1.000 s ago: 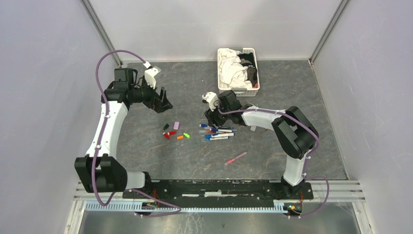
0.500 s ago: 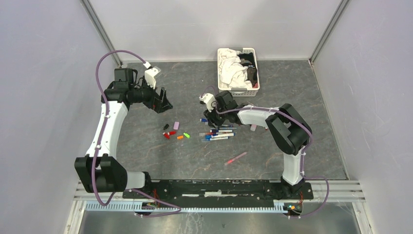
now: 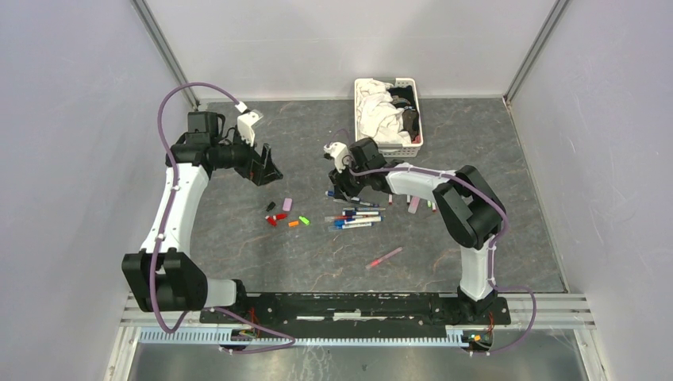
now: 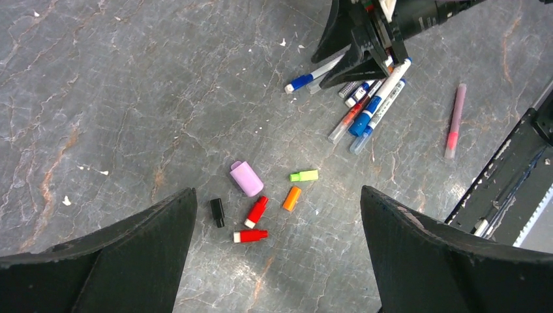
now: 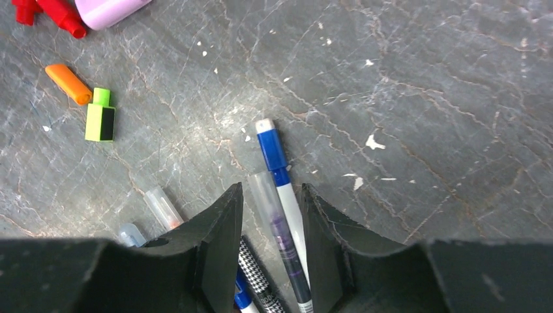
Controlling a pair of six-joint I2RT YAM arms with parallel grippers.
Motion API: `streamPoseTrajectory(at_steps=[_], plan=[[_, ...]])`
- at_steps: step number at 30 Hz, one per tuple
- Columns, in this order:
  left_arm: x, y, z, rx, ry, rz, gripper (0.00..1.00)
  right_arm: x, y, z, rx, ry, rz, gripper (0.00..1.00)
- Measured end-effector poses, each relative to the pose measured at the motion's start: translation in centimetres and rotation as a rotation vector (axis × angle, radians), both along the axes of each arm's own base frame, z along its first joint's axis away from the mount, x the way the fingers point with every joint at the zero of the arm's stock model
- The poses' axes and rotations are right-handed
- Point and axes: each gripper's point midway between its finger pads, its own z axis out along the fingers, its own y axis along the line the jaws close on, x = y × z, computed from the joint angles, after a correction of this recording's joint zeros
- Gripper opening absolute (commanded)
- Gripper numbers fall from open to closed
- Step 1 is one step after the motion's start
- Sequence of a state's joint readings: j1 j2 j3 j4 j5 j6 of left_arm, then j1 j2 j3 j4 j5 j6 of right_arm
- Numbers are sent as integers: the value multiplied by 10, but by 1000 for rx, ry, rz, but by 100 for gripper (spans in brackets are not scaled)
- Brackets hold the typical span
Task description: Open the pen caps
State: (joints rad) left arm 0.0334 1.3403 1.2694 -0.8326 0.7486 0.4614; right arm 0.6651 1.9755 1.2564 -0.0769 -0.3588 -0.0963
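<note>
Well, basket full of cloths

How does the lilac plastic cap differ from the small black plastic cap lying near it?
The lilac plastic cap is pale and far wider and bulkier than the small black plastic cap, which is dark and slim. The lilac one lies nearer the pens; the black one sits at the cluster's outer edge. Both lie loose on their sides, apart, on no pen.

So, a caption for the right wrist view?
Right tool astride a blue-capped pen and a clear-capped pen; loose caps lie apart on the table.
</note>
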Motion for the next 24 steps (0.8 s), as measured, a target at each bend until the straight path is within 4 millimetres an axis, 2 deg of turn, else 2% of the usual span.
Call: streamPoseTrajectory(at_steps=[6,14,20,24], plan=[[0,-2,-2,-8,7,-12,100,11,-6,6,22,6,-25,38],[0,-2,-3,-7,7,-14,100,9,-8,1,7,13,-20,35],[0,-2,-2,-10,8,-17,100,13,-17,-10,-44,-4,-38,33],[-1,-3,-2,-12,9,-19,100,11,-25,-20,-77,-10,-49,37]])
